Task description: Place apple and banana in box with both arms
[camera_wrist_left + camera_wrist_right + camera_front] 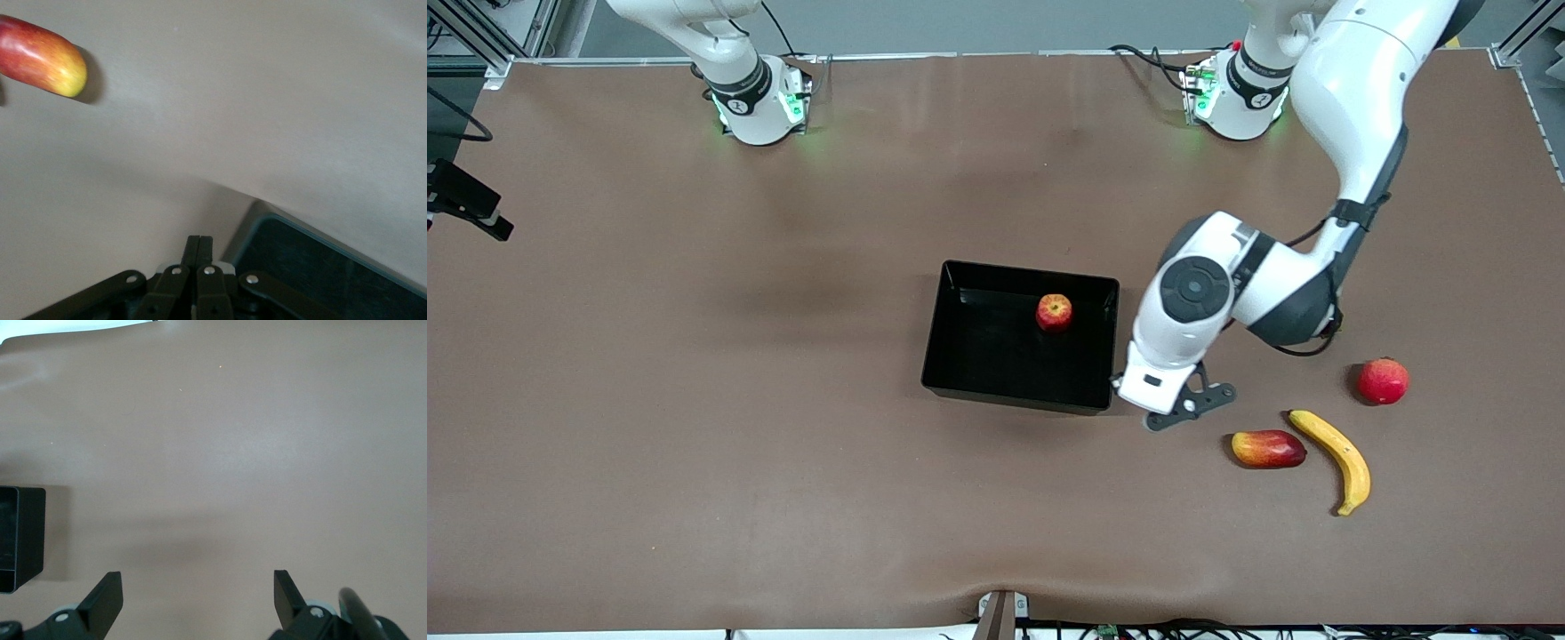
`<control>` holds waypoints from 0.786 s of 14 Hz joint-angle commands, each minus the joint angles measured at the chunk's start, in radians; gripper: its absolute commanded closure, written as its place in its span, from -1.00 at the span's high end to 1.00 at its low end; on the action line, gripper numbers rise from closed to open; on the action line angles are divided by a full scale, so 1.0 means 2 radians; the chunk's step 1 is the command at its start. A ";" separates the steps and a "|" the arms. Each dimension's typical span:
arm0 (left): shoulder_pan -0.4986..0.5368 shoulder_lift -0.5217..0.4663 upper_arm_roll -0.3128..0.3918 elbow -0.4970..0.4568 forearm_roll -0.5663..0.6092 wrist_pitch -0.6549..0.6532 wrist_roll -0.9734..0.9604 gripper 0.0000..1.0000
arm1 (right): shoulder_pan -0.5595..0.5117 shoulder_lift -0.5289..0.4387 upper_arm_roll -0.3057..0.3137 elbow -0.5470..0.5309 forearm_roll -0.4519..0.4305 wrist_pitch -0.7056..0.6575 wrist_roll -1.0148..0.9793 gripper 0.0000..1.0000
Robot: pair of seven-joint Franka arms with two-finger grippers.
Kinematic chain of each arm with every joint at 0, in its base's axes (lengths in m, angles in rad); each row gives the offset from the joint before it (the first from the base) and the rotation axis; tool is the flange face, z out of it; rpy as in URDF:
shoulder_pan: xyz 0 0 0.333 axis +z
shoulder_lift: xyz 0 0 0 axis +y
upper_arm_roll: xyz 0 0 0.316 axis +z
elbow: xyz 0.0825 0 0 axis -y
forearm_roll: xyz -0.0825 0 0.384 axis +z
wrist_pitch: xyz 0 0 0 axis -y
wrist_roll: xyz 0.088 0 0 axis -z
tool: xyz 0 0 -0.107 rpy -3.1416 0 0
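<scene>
The apple point(1054, 312) lies inside the black box point(978, 342), near the wall toward the left arm's end. The banana point(1336, 459) lies on the table toward the left arm's end, nearer the front camera than the box. My left gripper point(1184, 412) is shut and empty, over the table beside the box's near corner, short of the banana. In the left wrist view its fingers point(199, 248) are pressed together beside the box corner point(320, 267). My right gripper point(198, 587) is open and empty over bare table, with the box's edge point(20, 540) to one side. It is only partly in the front view, at its left edge.
An oblong red-and-yellow fruit point(1268, 449) lies right beside the banana, between it and my left gripper; it also shows in the left wrist view point(40, 63). A plain pink-red round fruit point(1383, 380) sits farther from the front camera than the banana.
</scene>
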 commanded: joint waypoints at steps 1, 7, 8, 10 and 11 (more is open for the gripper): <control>-0.031 -0.005 0.005 0.003 0.000 -0.003 -0.019 -1.00 | -0.008 0.008 0.003 0.015 0.002 -0.006 -0.005 1.00; -0.051 -0.004 0.008 -0.005 0.012 -0.009 -0.020 -1.00 | -0.008 0.008 0.003 0.015 0.002 -0.006 -0.005 1.00; -0.052 -0.004 0.008 -0.009 0.011 -0.018 -0.021 -1.00 | -0.008 0.008 0.003 0.015 0.002 -0.006 -0.005 1.00; -0.053 -0.005 0.008 -0.017 0.012 -0.030 -0.034 -1.00 | -0.008 0.008 0.003 0.015 0.002 -0.006 -0.005 1.00; -0.047 -0.013 0.007 -0.027 0.012 -0.038 -0.032 -1.00 | -0.008 0.008 0.003 0.015 0.002 -0.006 -0.005 1.00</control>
